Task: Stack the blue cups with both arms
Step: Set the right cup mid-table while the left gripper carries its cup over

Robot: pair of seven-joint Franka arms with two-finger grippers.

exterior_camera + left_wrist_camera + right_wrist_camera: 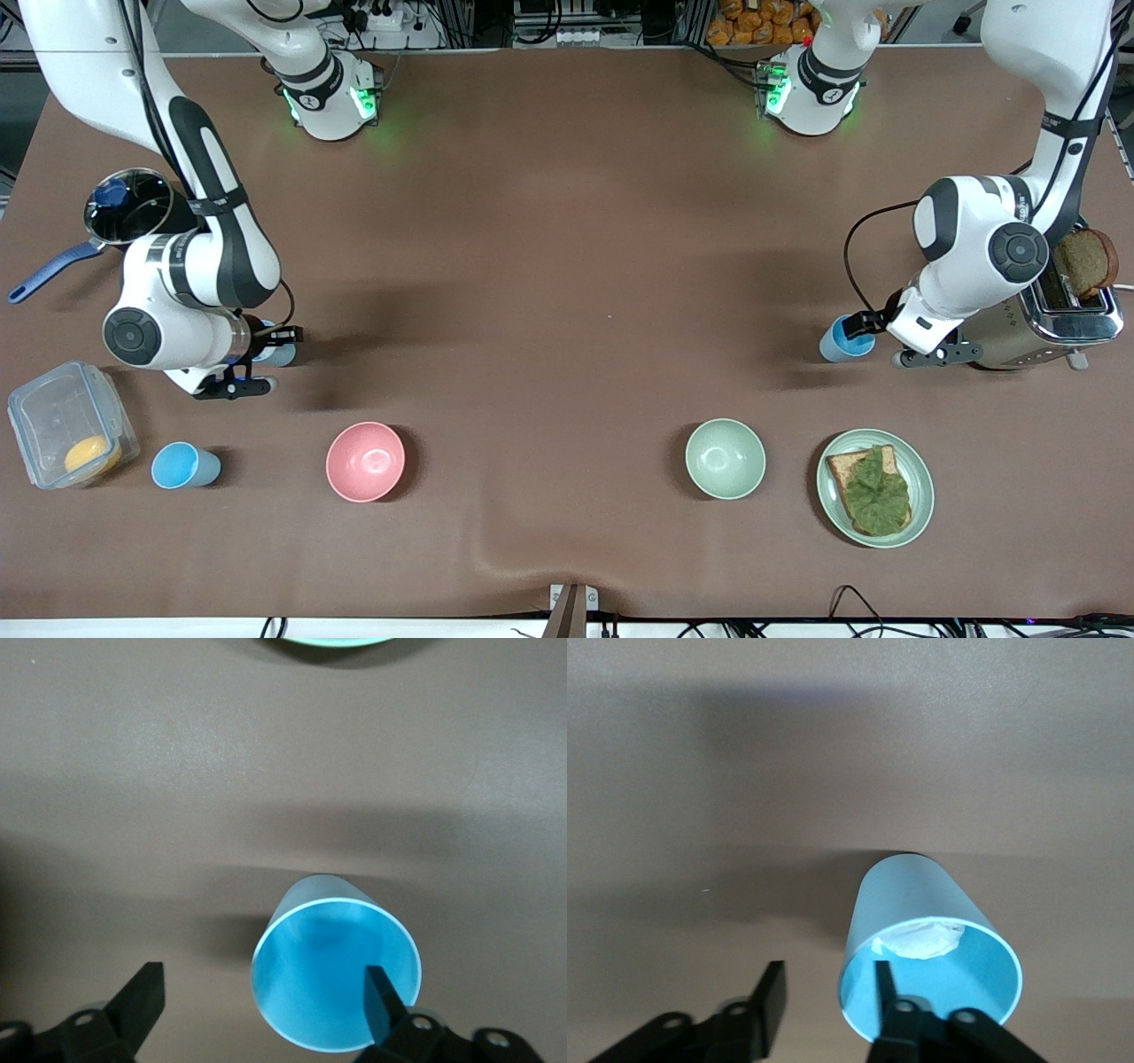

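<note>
Looking down over the counter (567,266), I see a brown matte cover with a soft ridge near its front-camera edge; along the base end of the room there are metal racks, a power strip and bags of orange goods. My left gripper (263,997) is low at the left arm's end, just beside the toaster (1059,315) holding a brown slice, and its fingers stand apart astride the wall of a blue cup (337,974), one finger (383,999) inside the rim and the other outside, not yet pressed together. My right gripper (826,1005) is low at the right arm's end, its fingers also parted around the wall of a second blue cup (926,930), which has a scrap of white paper in it; in the front view that cup is mostly hidden by the wrist. A third blue cup (184,466) stands free nearer the front camera, between a clear lidded box (66,425) with something orange inside and the pink bowl (365,461). The pale green bowl (725,458) sits beside a green plate (921,470) carrying toast topped with lettuce. A lidded saucepan (128,208) lies near the right arm's elbow.
</note>
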